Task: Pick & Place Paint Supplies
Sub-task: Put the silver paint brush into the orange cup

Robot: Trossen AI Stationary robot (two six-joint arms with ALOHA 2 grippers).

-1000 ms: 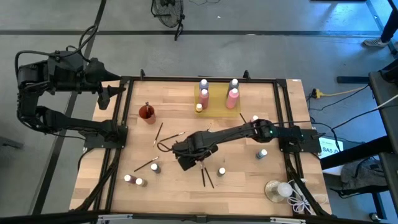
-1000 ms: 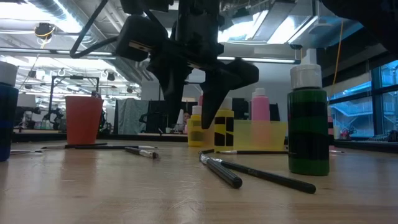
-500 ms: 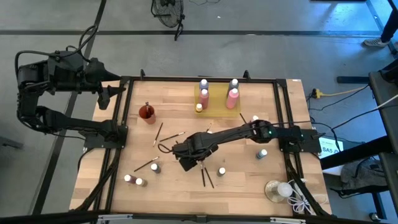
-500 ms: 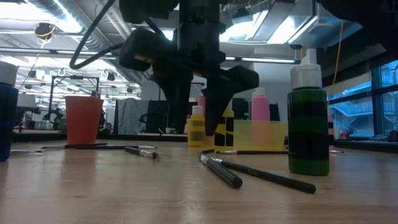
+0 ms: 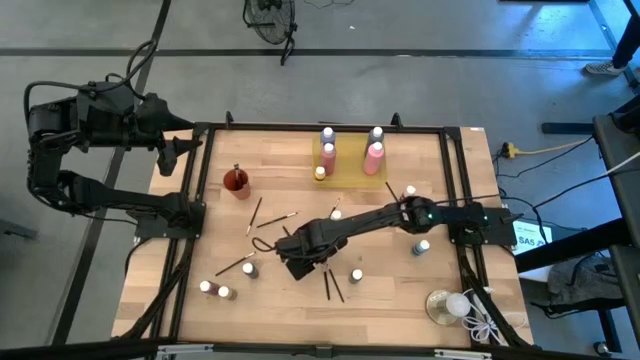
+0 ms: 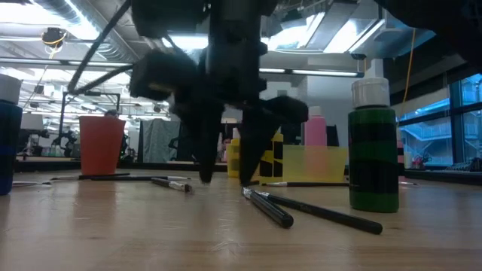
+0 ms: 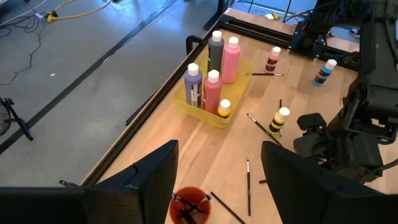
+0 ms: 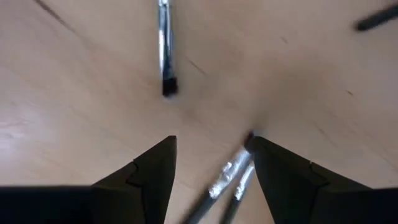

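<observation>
Right gripper (image 8: 211, 163) is hovering, jaws wide and empty, over two thin dark-handled, metal-ferruled paintbrushes (image 8: 227, 178): probably light, stiff, roll-prone; pinching mid-handle looks best.

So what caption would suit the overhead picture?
Right gripper open, low over paintbrushes mid-table; left gripper waits at the table's corner.

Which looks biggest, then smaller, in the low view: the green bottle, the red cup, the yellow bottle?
1. Green bottle, though it stands nearest the camera, so this is unsure.
2. Red cup.
3. Yellow bottle, partly hidden.
</observation>
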